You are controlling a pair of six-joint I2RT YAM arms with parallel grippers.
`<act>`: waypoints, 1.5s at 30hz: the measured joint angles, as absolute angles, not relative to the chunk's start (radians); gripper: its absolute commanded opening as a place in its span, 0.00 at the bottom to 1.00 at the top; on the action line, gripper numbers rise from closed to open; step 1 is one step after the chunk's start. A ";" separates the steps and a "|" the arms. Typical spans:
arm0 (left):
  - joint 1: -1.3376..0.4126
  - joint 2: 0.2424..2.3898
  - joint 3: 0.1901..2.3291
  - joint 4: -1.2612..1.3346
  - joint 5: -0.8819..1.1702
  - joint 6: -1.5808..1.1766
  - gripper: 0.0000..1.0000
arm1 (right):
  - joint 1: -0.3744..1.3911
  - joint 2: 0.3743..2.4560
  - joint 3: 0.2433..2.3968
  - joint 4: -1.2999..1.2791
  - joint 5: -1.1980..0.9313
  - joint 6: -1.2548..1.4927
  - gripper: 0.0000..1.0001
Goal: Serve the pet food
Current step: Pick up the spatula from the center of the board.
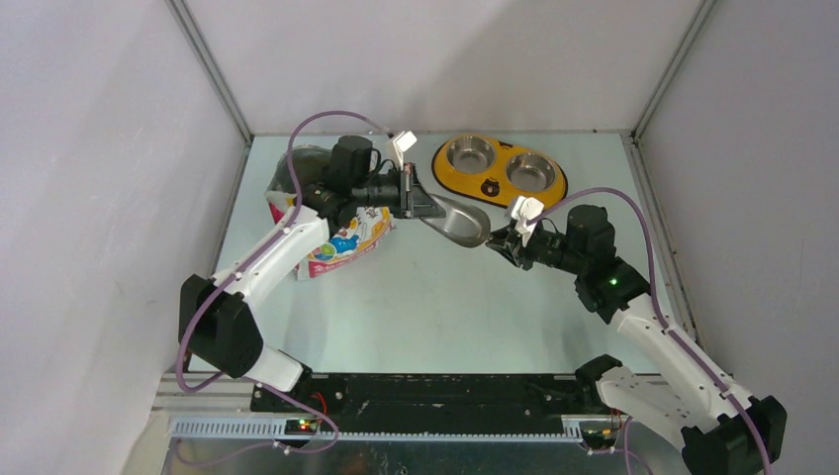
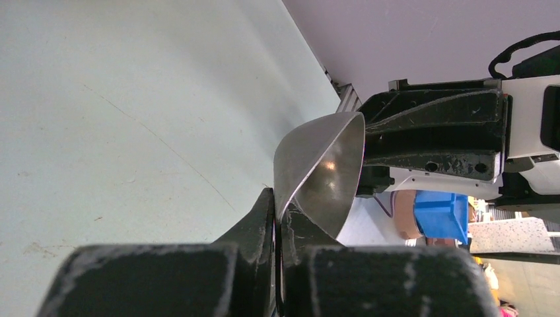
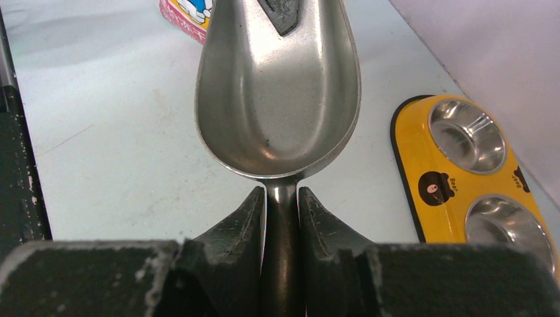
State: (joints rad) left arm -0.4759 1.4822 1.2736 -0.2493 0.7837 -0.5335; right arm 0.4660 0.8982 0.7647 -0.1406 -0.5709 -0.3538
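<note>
Pale worktop (image 1: 425, 307) and here's the pet food bag (image 1: 341, 247) over on its left side, tucked under the left arm, behind the left jaws and well apart from the right ones. What's inside the bag can't be seen. Yellow feeder (image 1: 498, 170) sits at the far edge. Between the arms, off the surface, the metal scoop (image 3: 277, 99) shows a bare bowl. Right jaws pinch its handle from both sides. Left jaws are pressed almost together, nipping the thin rim at the scoop's other end.
</note>
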 measured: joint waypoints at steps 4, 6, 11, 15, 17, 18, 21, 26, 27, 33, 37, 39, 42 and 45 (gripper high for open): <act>-0.477 1.482 1.272 -0.249 0.774 -0.533 0.09 | 0.465 0.894 0.764 -0.144 -0.571 -0.339 0.00; -0.477 1.482 1.272 -0.249 0.767 -0.533 0.12 | 0.464 0.893 0.764 -0.145 -0.571 -0.331 0.00; -0.477 1.482 1.272 -0.249 0.752 -0.529 0.32 | 0.464 0.893 0.764 -0.145 -0.571 -0.320 0.00; -0.476 1.482 1.272 -0.250 0.736 -0.523 0.26 | 0.464 0.890 0.764 -0.139 -0.579 -0.314 0.00; -0.476 1.482 1.272 -0.249 0.738 -0.524 0.16 | 0.463 0.890 0.764 -0.139 -0.579 -0.311 0.00; -0.478 1.482 1.272 -0.248 0.742 -0.523 0.09 | 0.463 0.890 0.764 -0.139 -0.579 -0.309 0.00; -0.480 1.482 1.272 -0.247 0.748 -0.524 0.00 | 0.461 0.890 0.764 -0.139 -0.579 -0.302 0.00; -0.480 1.474 1.272 -0.247 0.756 -0.531 0.00 | 0.443 0.894 0.764 -0.125 -0.601 -0.270 0.20; -0.480 1.471 1.272 -0.247 0.755 -0.531 0.00 | 0.437 0.897 0.764 -0.119 -0.611 -0.258 0.32; -0.467 1.456 1.272 -0.249 0.755 -0.523 0.00 | 0.336 0.952 0.768 -0.040 -0.771 -0.082 0.49; -0.452 1.439 1.266 -0.237 0.759 -0.525 0.00 | 0.260 1.009 0.772 0.044 -0.906 0.091 0.52; -0.445 1.426 1.248 -0.213 0.763 -0.531 0.00 | 0.239 1.035 0.772 0.087 -0.962 0.181 0.56; -0.435 1.415 1.219 -0.189 0.769 -0.544 0.00 | 0.235 1.055 0.772 0.130 -1.015 0.279 0.63; -0.430 1.415 1.205 -0.184 0.767 -0.551 0.00 | 0.236 1.065 0.772 0.164 -1.044 0.345 0.71</act>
